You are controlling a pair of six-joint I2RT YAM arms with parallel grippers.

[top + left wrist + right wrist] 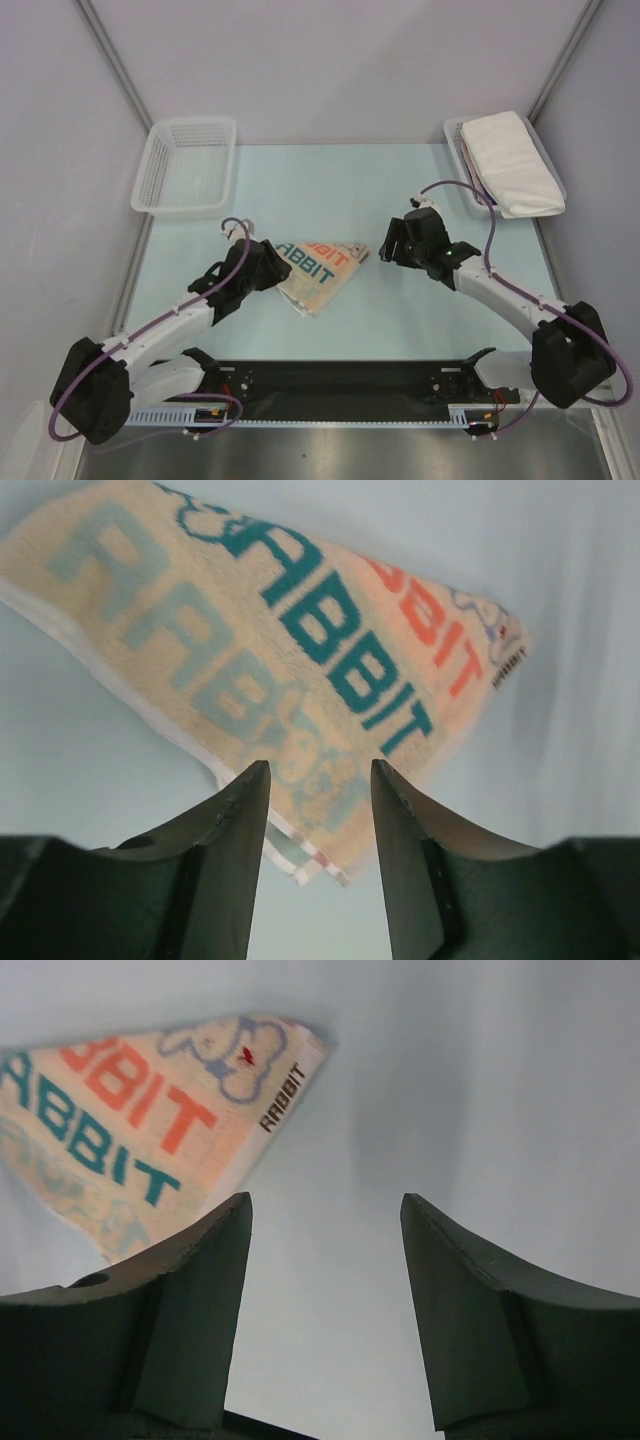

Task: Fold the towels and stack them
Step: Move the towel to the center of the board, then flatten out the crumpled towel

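From above, the RABBIT towel (320, 272) lies mid-frame on the bench (330, 190). The left arm (230, 285) is at its left edge and the right arm (440, 255) is off its upper-right corner.

Left wrist: the left fingers (235, 830) are spread and pinch nothing. The towel stretches from upper left to right just ahead.

Right wrist: the right fingers (190, 1290) are spread and empty, with the towel's corner at upper left.

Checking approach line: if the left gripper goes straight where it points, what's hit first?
The left gripper would likely meet the RABBIT towel, its near edge just beyond the open jaws; exact depth is unclear.

Left basket (185, 170), right basket (453, 135)
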